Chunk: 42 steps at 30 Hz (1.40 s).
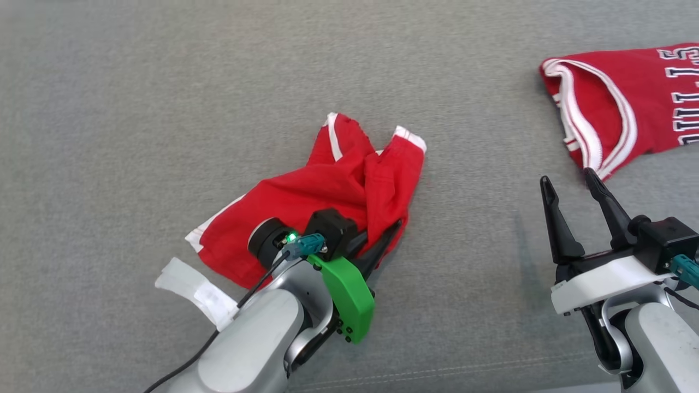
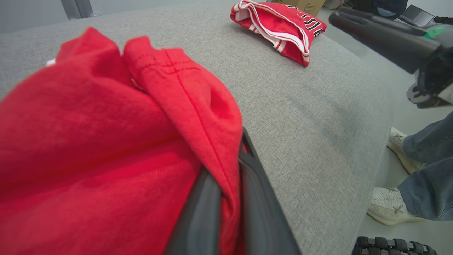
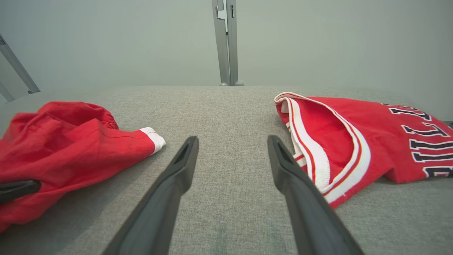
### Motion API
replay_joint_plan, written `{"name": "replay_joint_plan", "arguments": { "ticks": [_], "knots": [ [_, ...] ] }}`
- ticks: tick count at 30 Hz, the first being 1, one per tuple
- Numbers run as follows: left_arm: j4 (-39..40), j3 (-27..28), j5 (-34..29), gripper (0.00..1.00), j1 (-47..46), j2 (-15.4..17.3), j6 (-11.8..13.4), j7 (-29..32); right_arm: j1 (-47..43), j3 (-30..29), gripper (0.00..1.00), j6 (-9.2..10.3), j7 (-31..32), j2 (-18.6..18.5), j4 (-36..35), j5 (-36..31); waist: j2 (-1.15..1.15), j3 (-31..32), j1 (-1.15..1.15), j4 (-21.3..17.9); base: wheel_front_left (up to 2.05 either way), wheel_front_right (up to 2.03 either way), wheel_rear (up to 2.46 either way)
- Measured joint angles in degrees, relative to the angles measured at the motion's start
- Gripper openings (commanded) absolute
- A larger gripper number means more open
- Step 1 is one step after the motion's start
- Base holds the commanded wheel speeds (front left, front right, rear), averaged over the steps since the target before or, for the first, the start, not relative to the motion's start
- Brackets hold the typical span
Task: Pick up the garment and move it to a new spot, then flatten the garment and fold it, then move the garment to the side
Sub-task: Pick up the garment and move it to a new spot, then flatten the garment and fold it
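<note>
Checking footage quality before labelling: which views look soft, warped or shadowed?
Head view: even light, faint shadow beside the right gripper on the grey surface. Left wrist view: the close red garment looks soft, and the surface edge bows. Right wrist view: sharp, no glare.

Coarse woven grey cloth across the tabletop (image 1: pixel 164 82), matt, with a visible grain. Soft red knit cloth for the garment (image 1: pixel 306 191), matt and rumpled, edged in white ribbed trim. Similar red cloth on the jersey (image 1: pixel 628 103), with broad white ribbing and flat dark lettering. Smooth matt black plastic on the fingers of the left gripper (image 1: pixel 385 234) and right gripper (image 1: pixel 568 177). Glossy green plastic on the bracket (image 1: pixel 347 295). Silver forearm shell (image 1: pixel 256 349) with a satin sheen, perhaps painted metal. Faded blue denim on a person's trouser legs (image 2: pixel 428 170).
</note>
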State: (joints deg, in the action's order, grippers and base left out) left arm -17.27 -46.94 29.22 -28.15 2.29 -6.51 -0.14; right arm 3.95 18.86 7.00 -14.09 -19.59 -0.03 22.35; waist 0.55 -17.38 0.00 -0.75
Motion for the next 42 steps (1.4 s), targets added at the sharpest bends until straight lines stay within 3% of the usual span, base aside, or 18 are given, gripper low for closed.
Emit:
{"name": "replay_joint_plan", "arguments": {
  "ticks": [3,5,6,14,22,28,34,42],
  "knots": [
    [-1.48,-1.01,0.36,0.0,0.0,0.19,1.38,-0.23,0.0,0.25,1.0,-0.38,0.0,0.0,0.29,-0.02,0.0,0.73,0.0,-1.94,0.0,0.0,0.0],
    [-1.93,-2.21,2.19,0.59,0.07,0.36,1.57,-0.09,-0.01,0.25,1.0,-0.37,-0.01,-0.02,0.3,-0.03,0.0,1.2,0.0,-2.94,0.0,0.0,0.0],
    [-1.81,-2.91,3.23,1.0,0.1,0.37,1.57,-0.08,-0.02,0.12,1.0,-0.37,-0.01,-0.05,0.3,-0.03,0.0,1.41,0.0,-3.29,0.0,0.0,0.0],
    [-0.78,-6.88,12.51,1.0,4.95,0.43,1.15,3.1,0.05,0.35,1.0,-1.45,-0.08,-1.16,0.36,-1.13,0.0,2.44,0.0,-2.14,0.0,0.0,0.0],
    [2.01,-1.41,12.46,1.0,3.21,0.41,4.16,-0.52,2.27,2.7,1.0,-3.54,0.11,-1.78,2.05,-1.89,0.0,3.0,0.0,1.1,0.0,0.0,0.0],
    [3.65,2.04,12.71,1.0,3.23,0.37,6.56,-3.28,6.15,6.0,1.0,-5.6,3.81,-1.26,4.85,-1.92,0.0,3.84,0.0,3.43,0.0,0.0,0.0],
    [3.57,2.19,12.13,1.0,2.01,0.38,7.42,-3.52,10.28,7.95,1.0,-7.47,9.38,0.6,10.12,-1.45,0.0,4.68,0.0,5.86,0.0,0.0,0.0],
    [3.08,1.07,10.84,1.0,-0.08,0.35,8.05,-2.99,16.17,8.43,1.0,-7.48,15.68,2.41,17.18,-1.05,0.0,4.59,0.0,6.3,0.0,0.0,0.0]
  ]
}}
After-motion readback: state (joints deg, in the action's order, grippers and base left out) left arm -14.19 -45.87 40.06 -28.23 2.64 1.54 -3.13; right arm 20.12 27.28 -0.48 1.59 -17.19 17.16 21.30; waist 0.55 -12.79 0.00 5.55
